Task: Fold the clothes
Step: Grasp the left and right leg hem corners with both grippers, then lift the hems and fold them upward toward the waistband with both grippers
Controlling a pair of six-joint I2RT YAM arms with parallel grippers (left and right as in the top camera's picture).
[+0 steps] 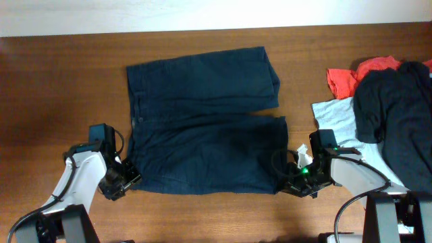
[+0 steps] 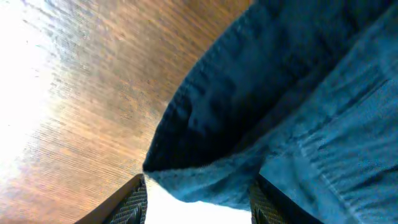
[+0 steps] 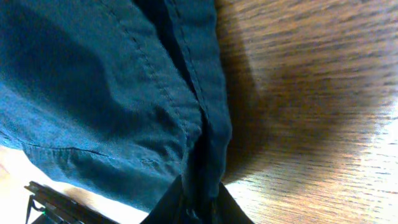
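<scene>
My left gripper [image 1: 125,178] is down at the 7 o'clock corner of the dark navy blue woven shorts [image 1: 202,128], fingers [image 2: 135,205] apart with the waistband corner between them. The shorts lie flat mid-way across the brown wooden table [image 1: 61,81], legs pointing to 3 o'clock. My right gripper [image 1: 293,177] sits at their 5 o'clock corner, slightly open around the hem. There's a heap of red, pale and black clothes [image 1: 395,115] off at 3 o'clock.

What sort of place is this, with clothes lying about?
Likely a robotics lab bench for laundry-folding trials: a left arm and right arm sit at a wooden table, with navy shorts spread flat and a pile of other garments alongside.
</scene>
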